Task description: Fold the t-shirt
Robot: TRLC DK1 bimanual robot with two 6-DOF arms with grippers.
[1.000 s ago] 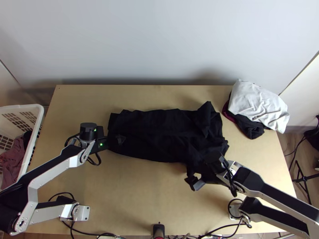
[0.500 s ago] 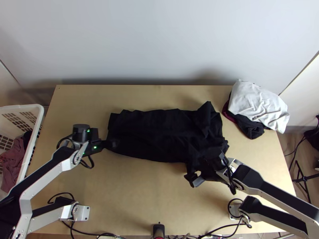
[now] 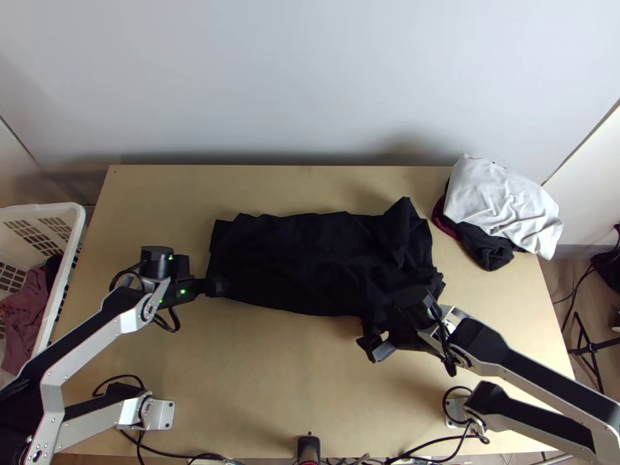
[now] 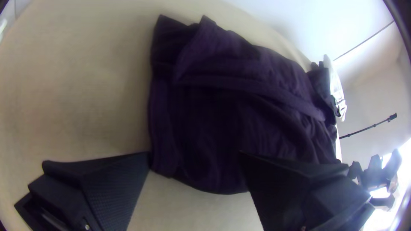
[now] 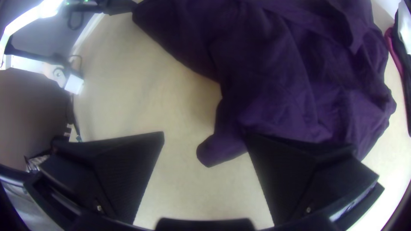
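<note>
The black t-shirt (image 3: pixel 310 252) lies across the middle of the bench (image 3: pixel 256 380) as a long, wide band, its long sides running roughly left to right in the top view. Its left end is fairly flat, while its right part is wrinkled and bunched, with a pointed flap (image 3: pixel 397 229) turned over near the far side and a narrower piece of cloth (image 5: pixel 222 147) jutting out toward the near side. In the left wrist view, a layer of cloth overlaps the rest along one side. The left pincer (image 3: pixel 215 287) is at the shirt's left end, near its lower corner; its fingers stand wide apart, with bare bench and an edge of the shirt showing between them, and nothing is gripped. The right pincer (image 3: pixel 380 324) is at the shirt's near right part, also spread wide, the jutting piece reaching into the space between its fingers without being clamped. Whether either one touches the cloth, I cannot tell. Toward the bench's far right corner sits a loose heap: a white cloth (image 3: pixel 500 198) on top of a dark cloth (image 3: pixel 487 249) and a maroon one. Beside the bench's left edge stands a white plastic basket (image 3: pixel 76 221) holding a dull reddish cloth (image 3: pixel 27 310).
</note>
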